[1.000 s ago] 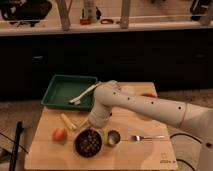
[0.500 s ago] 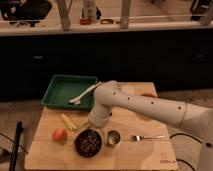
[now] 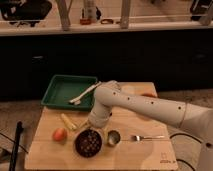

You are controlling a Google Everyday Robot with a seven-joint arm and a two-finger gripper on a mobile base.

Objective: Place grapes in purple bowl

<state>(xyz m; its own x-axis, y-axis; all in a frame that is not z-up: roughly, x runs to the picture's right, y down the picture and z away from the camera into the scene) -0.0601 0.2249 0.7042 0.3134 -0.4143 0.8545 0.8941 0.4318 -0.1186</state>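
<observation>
the table (image 3: 150,152) is seen as pale matt wood. the gripper (image 3: 92,126), above the dark, dull purple bowl (image 3: 79,148), is cased in smooth white plastic. shiny metal is shown by the cup (image 3: 113,137) and fork (image 3: 147,137); the grapes (image 3: 89,142) look faintly glossy.

Near the worktop (image 3: 145,152) front edge: purple bowl (image 3: 88,143), with grapes (image 3: 89,141) inside. Just right of the bowl, 1 metal cup (image 3: 113,138); further right, 1 fork (image 3: 147,137). Left of the bowl, 1 round fruit (image 3: 59,134), with a banana (image 3: 68,121) behind it. At the back left, a tray (image 3: 60,91) holding 1 utensil (image 3: 84,93). Just behind the bowl, between banana and cup, the hand (image 3: 90,126), arm reaching in from the right.
</observation>
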